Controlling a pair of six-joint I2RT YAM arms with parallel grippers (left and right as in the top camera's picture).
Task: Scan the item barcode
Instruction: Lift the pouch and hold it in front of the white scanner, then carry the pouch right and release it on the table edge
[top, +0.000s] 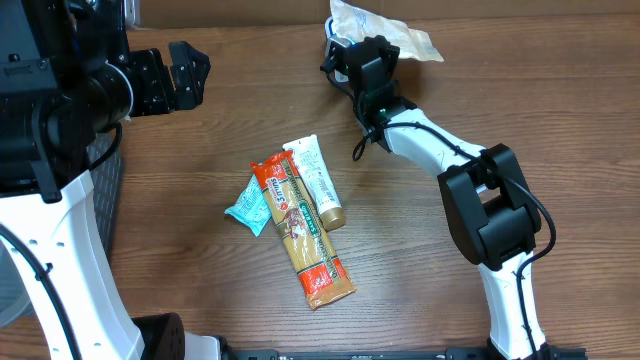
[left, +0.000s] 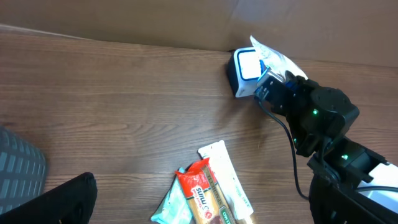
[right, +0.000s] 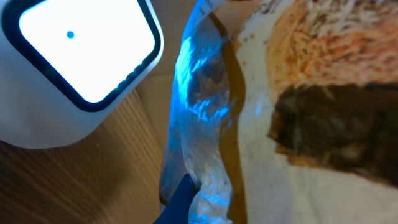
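At the back of the table my right gripper (top: 362, 52) is shut on a clear plastic packet (top: 395, 30) with a white and orange printed face. In the right wrist view the crinkled packet (right: 199, 93) glows blue right beside the scanner (right: 74, 56), a white box with a lit window, and one blue fingertip (right: 180, 199) presses against the plastic. From the left wrist the scanner (left: 245, 70) stands against the back wall with the packet (left: 277, 59) just to its right. My left gripper (top: 195, 75) hangs open and empty at the far left.
Mid-table lie a white tube (top: 318, 183), a long orange and red pasta pack (top: 300, 230) and a teal packet (top: 250, 205), touching one another. A cardboard wall (top: 250, 12) closes the back. A grey mesh bin (left: 18, 168) sits at the left edge.
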